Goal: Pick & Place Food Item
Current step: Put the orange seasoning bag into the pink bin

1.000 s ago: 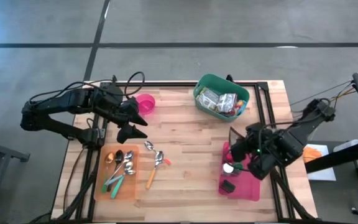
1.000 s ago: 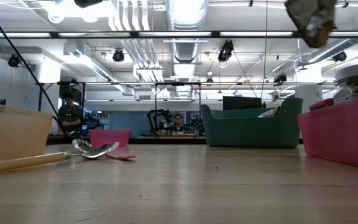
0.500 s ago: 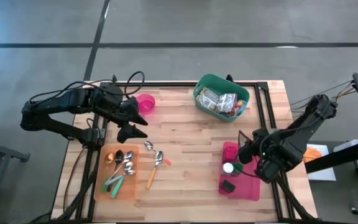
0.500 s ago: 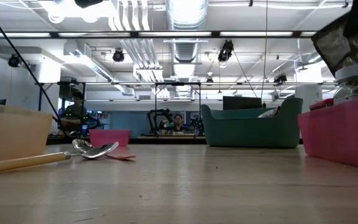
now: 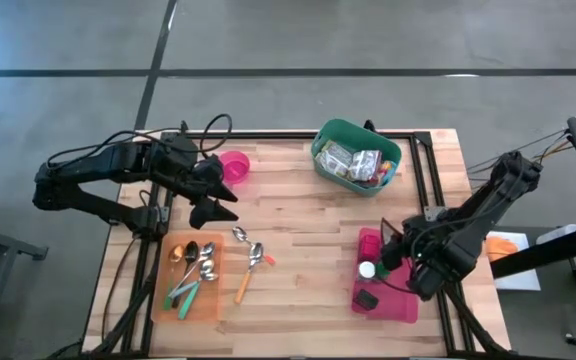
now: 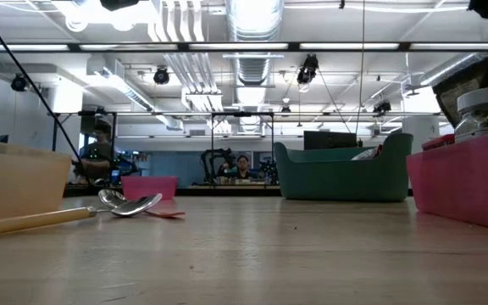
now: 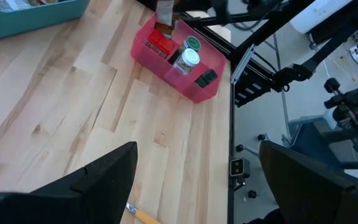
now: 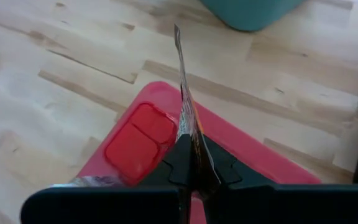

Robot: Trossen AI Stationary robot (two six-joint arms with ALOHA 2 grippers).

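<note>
Both tool fingers [image 8: 194, 163] pinch packet [image 8: 187, 112] — over pink bin [image 8: 260, 158].

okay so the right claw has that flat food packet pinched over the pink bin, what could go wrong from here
1. The right claw pinches the packet by one thin edge, standing upright, so it may flop or slip when released and lean out over the pink bin wall.
2. The bin already holds a white-capped jar, a red box and a small black item; the packet could catch on them or tip the jar.

The left claw waits open, away near the pink cup.
</note>
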